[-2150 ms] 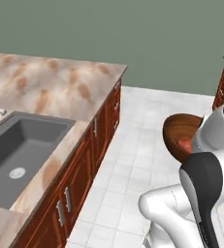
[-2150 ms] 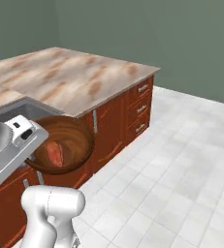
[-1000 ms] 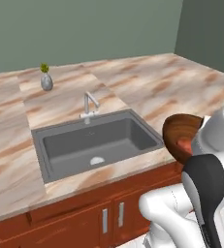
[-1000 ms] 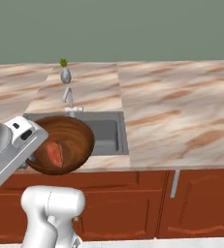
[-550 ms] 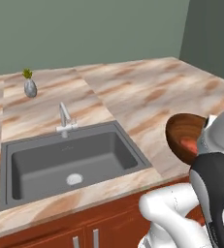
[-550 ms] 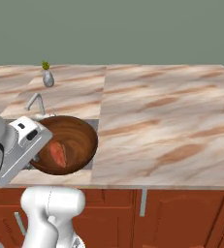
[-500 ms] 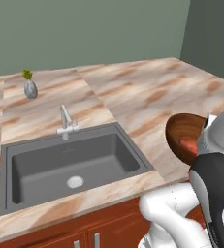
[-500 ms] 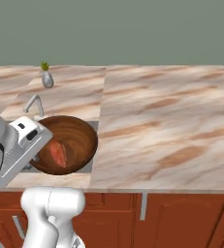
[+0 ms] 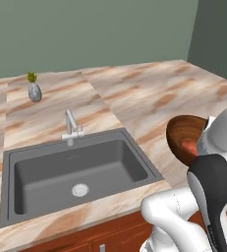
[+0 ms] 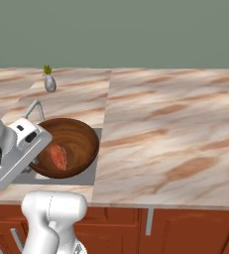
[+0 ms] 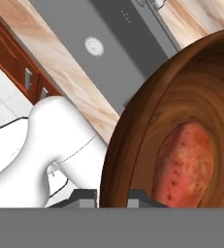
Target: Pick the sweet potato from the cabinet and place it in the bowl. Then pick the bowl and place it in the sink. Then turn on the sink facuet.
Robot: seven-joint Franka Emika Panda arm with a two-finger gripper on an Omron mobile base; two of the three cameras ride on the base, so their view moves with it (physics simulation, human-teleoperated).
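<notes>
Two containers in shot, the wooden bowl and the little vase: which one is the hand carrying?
The bowl, dark brown wood with the sweet potato inside, held at its rim by the hand. The small grey vase stands on the counter behind the sink.

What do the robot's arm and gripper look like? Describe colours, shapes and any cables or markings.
The arm is glossy white, built from rounded, tube-like sections, with a black band at one joint. The hand is a pale grey, boxy block with small dark patches on top. A thin dark cable runs beside the white body in the hand view. No lettering is legible.
</notes>
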